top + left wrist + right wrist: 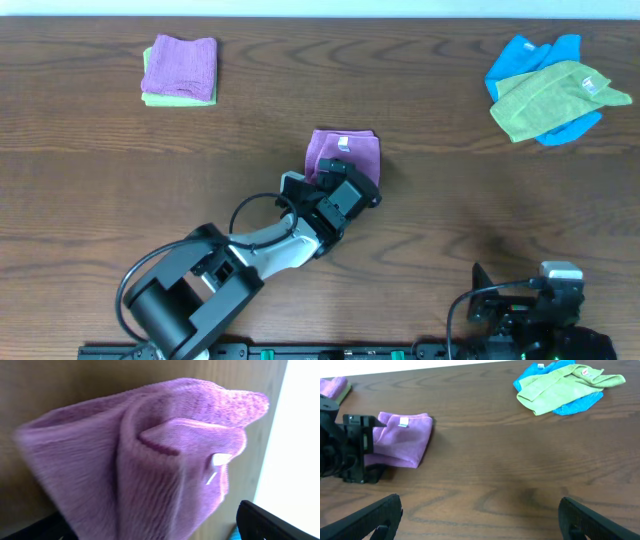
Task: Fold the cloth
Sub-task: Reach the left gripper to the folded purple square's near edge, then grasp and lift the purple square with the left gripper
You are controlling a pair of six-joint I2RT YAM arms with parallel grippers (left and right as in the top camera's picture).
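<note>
At the cloth (360, 155) edge, left fingers (270, 525) spread wide

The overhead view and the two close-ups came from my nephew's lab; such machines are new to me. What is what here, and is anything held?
Two robot arms work at a table. One picture looks down from above; the other two come from a camera on each wrist. The left tool is open at a folded purple cloth with a white tag; the right tool sits open at the table's near edge. Far left, another purple cloth lies on a lime cloth; far right, a green cloth lies on a blue cloth. Nothing is gripped.
</note>
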